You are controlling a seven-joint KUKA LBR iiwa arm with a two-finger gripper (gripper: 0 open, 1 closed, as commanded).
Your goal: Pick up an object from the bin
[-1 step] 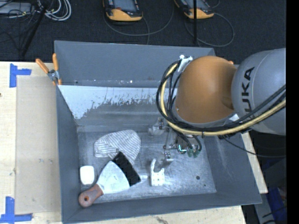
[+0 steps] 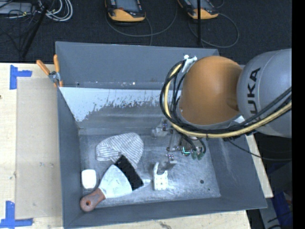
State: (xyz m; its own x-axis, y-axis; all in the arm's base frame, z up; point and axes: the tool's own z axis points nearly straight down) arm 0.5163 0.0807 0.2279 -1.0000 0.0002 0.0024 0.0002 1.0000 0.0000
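Observation:
My gripper [image 2: 161, 178] hangs low over the bin floor, right of the middle and about midway between the back and front walls, with its tip close to the floor. Just left of it lies a black flat rectangular object [image 2: 129, 171], set at a slant and resting partly on a white scraper [image 2: 114, 183] that has a brown handle. A grey-and-white striped cloth [image 2: 120, 147] lies crumpled behind these, left of the gripper. Nothing shows between the gripper and the floor.
A small white rounded block [image 2: 88, 179] sits at the front left by the scraper's handle. The arm's orange cover and cables hang over the right half of the bin. The sloped back wall rises behind the cloth.

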